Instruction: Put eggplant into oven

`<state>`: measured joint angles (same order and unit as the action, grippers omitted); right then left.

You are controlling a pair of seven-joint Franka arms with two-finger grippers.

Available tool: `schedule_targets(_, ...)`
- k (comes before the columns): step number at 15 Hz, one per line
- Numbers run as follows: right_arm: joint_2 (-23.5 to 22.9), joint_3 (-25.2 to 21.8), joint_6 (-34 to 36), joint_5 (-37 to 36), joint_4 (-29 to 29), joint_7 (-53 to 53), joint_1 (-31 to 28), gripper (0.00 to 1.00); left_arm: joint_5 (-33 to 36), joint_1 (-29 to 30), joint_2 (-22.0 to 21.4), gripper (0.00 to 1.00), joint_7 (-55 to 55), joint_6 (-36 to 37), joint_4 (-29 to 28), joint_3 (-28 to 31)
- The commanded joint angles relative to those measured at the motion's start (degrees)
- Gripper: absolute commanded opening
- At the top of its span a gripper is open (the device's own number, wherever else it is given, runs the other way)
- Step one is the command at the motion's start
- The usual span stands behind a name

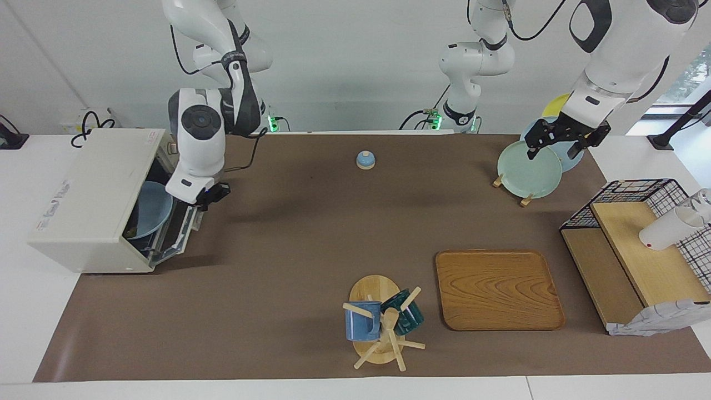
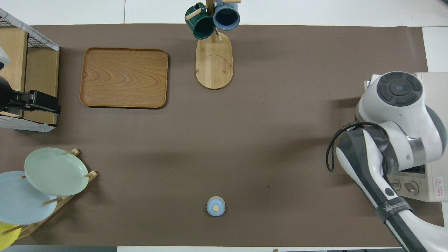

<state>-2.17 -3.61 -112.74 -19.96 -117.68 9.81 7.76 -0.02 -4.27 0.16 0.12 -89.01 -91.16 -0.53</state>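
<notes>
The oven point(image 1: 91, 197) stands at the right arm's end of the worktop, half on the brown mat point(image 1: 311, 233) and half on the white edge strip; its door point(image 1: 180, 236) is tilted up, part-way shut, with a narrow gap at the top; through that gap a blue plate point(image 1: 147, 208) shows inside, and the eggplant on it is mostly hidden, only a dark sliver visible at the plate's lower rim; the right gripper point(image 1: 208, 195) sits at the door's upper edge, fingertips together, and whether it touches the door cannot be told; in the overhead view the right arm's wrist covers the oven's front.

The left gripper point(image 1: 561, 139) hangs near the plate rack point(image 1: 525, 166) at the left arm's corner nearest the robots, fingers spread, holding nothing.

The mat's middle lies bare from the oven across to the wooden tray point(image 1: 497, 289); a small blue knobbed lid point(image 1: 365, 160) sits alone near the robots' edge; the mug stand point(image 1: 380, 322) stands at the edge farthest from the robots; a wire shelf point(image 1: 639, 250) fills the left arm's end.
</notes>
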Motion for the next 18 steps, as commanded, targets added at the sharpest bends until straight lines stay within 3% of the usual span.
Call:
schedule_targets(1, -1.26, -1.31, -2.23, -2.98, 0.52, 4.60, -4.67, 0.00, -0.33, 0.23, -0.25, 1.00, -0.21, 1.21, 0.46, -0.08)
schedule_targets(9, 1.02, -1.48, -1.61, 2.11, 0.79, 14.80, -11.62, 0.00, -0.33, 0.23, -0.25, 1.00, -0.21, 1.21, 0.46, -0.08)
schedule_targets(13, 0.67, -1.40, 8.90, 8.87, 9.11, 14.54, -11.45, 0.04, -0.33, 0.23, -0.25, 1.00, -0.21, 1.21, 0.46, 0.00)
schedule_targets(16, 1.28, -0.78, 14.54, 10.73, 14.83, 14.36, -10.75, 0.24, -0.33, 0.23, -0.33, 1.00, -0.21, 1.21, 0.46, -0.08)
schedule_targets(17, 1.37, -0.08, 16.30, 12.73, 17.03, 14.36, -10.75, 0.43, -0.33, 0.23, -0.25, 1.00, -0.21, 1.21, 0.46, 0.00)
schedule_targets(18, 1.37, 0.36, 17.89, 14.84, 18.70, 14.36, -10.83, 0.99, -0.33, 0.23, -0.25, 1.00, -0.21, 1.21, 0.46, -0.08)
